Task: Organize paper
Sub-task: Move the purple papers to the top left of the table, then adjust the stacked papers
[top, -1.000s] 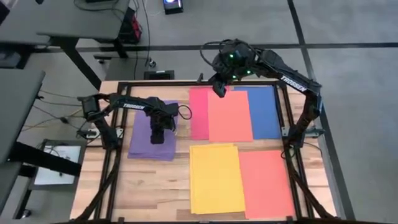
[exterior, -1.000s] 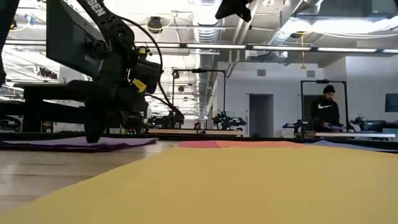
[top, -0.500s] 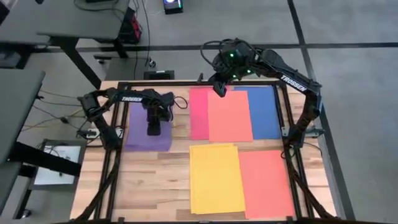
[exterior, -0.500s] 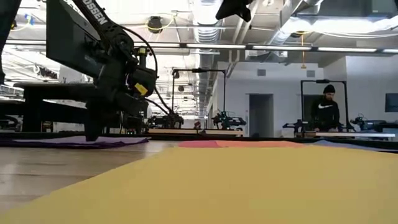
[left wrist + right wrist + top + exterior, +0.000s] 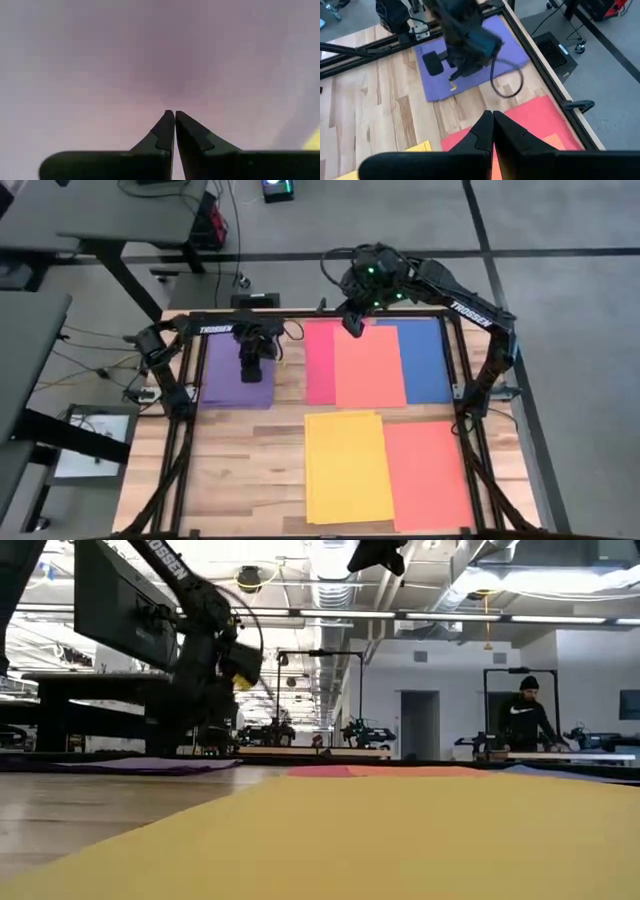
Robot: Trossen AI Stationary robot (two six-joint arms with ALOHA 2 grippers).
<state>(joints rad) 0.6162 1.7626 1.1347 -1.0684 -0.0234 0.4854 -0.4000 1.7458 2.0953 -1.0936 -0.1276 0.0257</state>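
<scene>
Wooden slats of the desk [image 5: 250, 470] fill a black frame, with grey floor and other workstations around it; across the room a person [image 5: 524, 718] stands at a far bench. No containers are on the desk; the paper lies flat on the wood. A purple sheet [image 5: 225, 375] sits at the far left corner, long axis running from the near edge to the far edge. Beside it, a red sheet [image 5: 318, 360], an orange-red sheet [image 5: 370, 370] overlapping it, and a blue sheet [image 5: 428, 360] lie side by side, all aligned the same way. Nearer the front edge, a yellow sheet [image 5: 345, 465] and another orange-red sheet [image 5: 425, 472] lie lengthwise too. The left claw [image 5: 250, 370] is clenched, tips together, pressed down on the purple sheet. The right claw [image 5: 352, 328], also clenched with nothing in it, hangs above the far edge of the red sheet. White lettering reading "TROSSEN" marks both arms.
</scene>
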